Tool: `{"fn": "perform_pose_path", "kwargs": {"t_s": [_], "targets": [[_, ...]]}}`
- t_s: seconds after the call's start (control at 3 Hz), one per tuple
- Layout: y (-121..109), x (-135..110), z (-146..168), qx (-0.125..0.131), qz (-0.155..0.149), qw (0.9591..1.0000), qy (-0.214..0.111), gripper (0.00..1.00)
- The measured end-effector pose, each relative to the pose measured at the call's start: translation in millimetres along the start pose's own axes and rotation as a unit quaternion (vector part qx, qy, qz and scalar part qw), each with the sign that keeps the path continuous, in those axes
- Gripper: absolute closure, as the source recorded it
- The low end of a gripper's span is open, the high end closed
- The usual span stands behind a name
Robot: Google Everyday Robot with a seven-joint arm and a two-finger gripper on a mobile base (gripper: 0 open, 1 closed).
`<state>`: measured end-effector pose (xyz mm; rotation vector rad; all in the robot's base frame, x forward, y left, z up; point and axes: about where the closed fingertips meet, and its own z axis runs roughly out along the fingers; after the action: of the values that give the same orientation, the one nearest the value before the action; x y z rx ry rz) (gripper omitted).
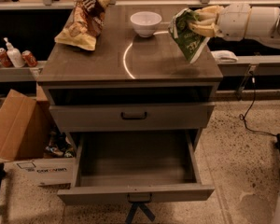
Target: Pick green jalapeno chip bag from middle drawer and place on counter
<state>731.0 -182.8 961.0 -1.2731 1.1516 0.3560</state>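
Note:
The green jalapeno chip bag [187, 37] hangs from my gripper [201, 24], which is opening at the bag's top edge. The bag is held above the right part of the counter [144, 62], its lower tip close to the surface. My white arm reaches in from the right. The middle drawer [135, 164] is pulled open below, and its floor shows nothing inside.
A white bowl [146, 23] stands at the back middle of the counter. A brown-and-yellow chip bag [85, 21] lies at the back left. A shut drawer front with a dark handle [133, 116] sits above the open drawer. A cardboard box [19, 132] stands on the floor at left.

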Motion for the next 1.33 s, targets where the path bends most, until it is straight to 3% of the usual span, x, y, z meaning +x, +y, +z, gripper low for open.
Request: {"fn": "perform_pose_path", "kwargs": {"t_s": [0.67,1.0,1.33], "targets": [[4.7,29.3,53.9,-0.041,0.035,0.9985,-0.004,0.06],[10.9,33.9,74.7,-0.061,0.045,0.9971,-0.005,0.00],[12.8,32.3,82.0,-0.071,0.048,0.9963,-0.005,0.00]]}}
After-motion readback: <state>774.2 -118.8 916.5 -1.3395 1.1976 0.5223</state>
